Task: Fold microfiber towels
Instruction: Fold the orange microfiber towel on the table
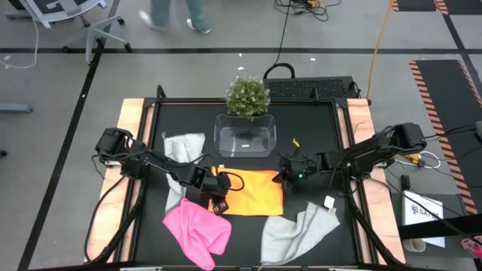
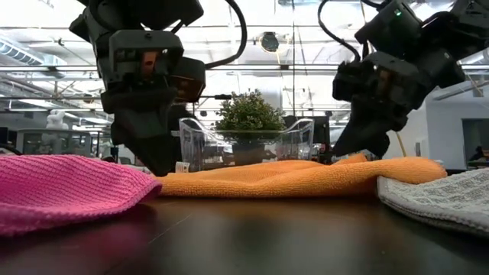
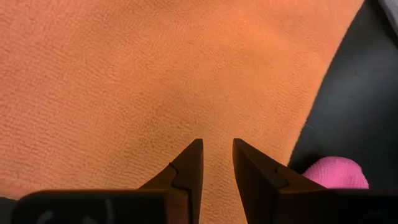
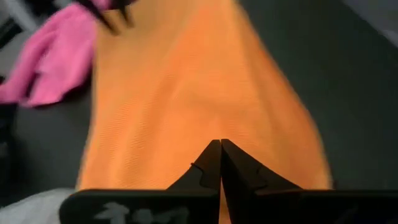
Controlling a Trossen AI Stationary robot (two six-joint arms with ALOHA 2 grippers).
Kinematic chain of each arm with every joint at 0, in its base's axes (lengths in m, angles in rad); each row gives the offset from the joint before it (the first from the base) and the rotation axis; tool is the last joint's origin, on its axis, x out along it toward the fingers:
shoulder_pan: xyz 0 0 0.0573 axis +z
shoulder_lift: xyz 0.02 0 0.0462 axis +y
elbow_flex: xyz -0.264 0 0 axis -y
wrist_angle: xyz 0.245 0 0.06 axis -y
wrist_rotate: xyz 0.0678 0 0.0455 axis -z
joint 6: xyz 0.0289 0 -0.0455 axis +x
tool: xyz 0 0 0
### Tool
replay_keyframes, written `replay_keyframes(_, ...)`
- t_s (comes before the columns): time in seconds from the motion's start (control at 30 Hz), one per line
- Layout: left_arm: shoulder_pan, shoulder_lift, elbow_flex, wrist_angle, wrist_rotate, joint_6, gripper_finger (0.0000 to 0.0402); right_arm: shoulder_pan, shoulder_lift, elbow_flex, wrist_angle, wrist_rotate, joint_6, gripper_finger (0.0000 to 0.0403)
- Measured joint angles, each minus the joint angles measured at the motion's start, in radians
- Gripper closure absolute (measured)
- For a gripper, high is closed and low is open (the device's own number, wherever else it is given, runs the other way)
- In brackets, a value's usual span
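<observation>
Centrally, a flat orange-yellow microfiber towel (image 1: 252, 192) lies on the black tabletop (image 1: 316, 128). Left gripper (image 3: 217, 163) hovers over it, fingers slightly parted; right gripper (image 4: 221, 155) is closed at its edge, grip uncertain. Open grey-floored workroom (image 1: 68, 113) beyond.

The black bench (image 1: 316, 120) carries an orange towel (image 1: 252, 192) between both jaws, a pink towel (image 1: 197, 229), two grey towels (image 1: 300, 233), and a tub (image 1: 245, 135) beyond them.

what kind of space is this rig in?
Probably a robotics lab or open workshop, not a home. Cables run across the grey floor, hazard-striped mats lie beside the table, an office chair stands nearby, and the low view shows exposed ceiling trusses.
</observation>
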Motion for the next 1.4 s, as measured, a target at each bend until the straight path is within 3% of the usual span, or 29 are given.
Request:
replay_keyframes(0.23, 0.0, 0.0, 0.0, -0.005, -0.01, -0.004, 0.0314, 0.0, 0.017, 0.0, 0.01, 0.093, 0.019, 0.0403)
replay_keyframes(0.53, 0.002, 0.0, 0.0, -0.024, -0.027, -0.009, 0.0314, 0.017, 0.019, 0.0, 0.175, 0.01, 0.072, 0.0403)
replay_keyframes(0.8, 0.018, 0.0, 0.0, -0.024, -0.027, -0.008, 0.0314, 0.026, 0.019, 0.011, 0.072, 0.037, 0.094, 0.0403)
replay_keyframes(1.0, 0.037, 0.0, 0.0, -0.022, -0.027, -0.008, 0.0314, 0.026, 0.042, 0.096, -0.125, 0.038, 0.008, 0.0403)
replay_keyframes(1.4, 0.045, 0.0, 0.0, -0.022, -0.026, -0.019, 0.0314, 0.012, 0.173, 0.126, -0.139, 0.01, -0.068, 0.0403)
